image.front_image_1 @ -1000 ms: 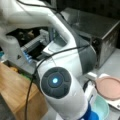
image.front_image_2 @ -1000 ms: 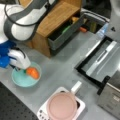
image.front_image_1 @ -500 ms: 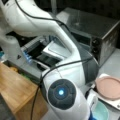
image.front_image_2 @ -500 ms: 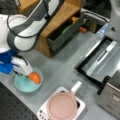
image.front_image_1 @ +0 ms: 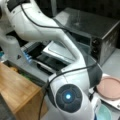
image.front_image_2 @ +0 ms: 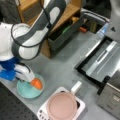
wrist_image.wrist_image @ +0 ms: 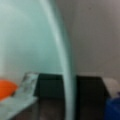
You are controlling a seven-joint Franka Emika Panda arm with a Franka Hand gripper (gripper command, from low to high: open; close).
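In a front view my gripper (image.front_image_2: 32, 80) reaches down over a teal plate (image.front_image_2: 23, 90) at the table's bottom left. An orange object (image.front_image_2: 37, 83) lies at the fingertips, just above or on the plate's right side. The wrist view shows the plate's pale surface (wrist_image.wrist_image: 27, 37) and its curved rim (wrist_image.wrist_image: 65, 70) from close up. There the orange object (wrist_image.wrist_image: 6, 88) shows at the lower left, beside dark fingers (wrist_image.wrist_image: 50, 86). The arm's wrist with a blue light (image.front_image_1: 68, 96) fills a front view and hides the gripper there.
A pink lid on a white appliance (image.front_image_2: 62, 106) sits right of the plate. Behind stands a wooden cabinet (image.front_image_2: 62, 15) with an open dark drawer (image.front_image_2: 67, 32). A toaster oven (image.front_image_1: 100, 32) with its door (image.front_image_2: 100, 60) folded down takes the right side.
The gripper and the orange object have sunk slightly together with the teal plate. The arm's elbow has shifted and fills more of a front view.
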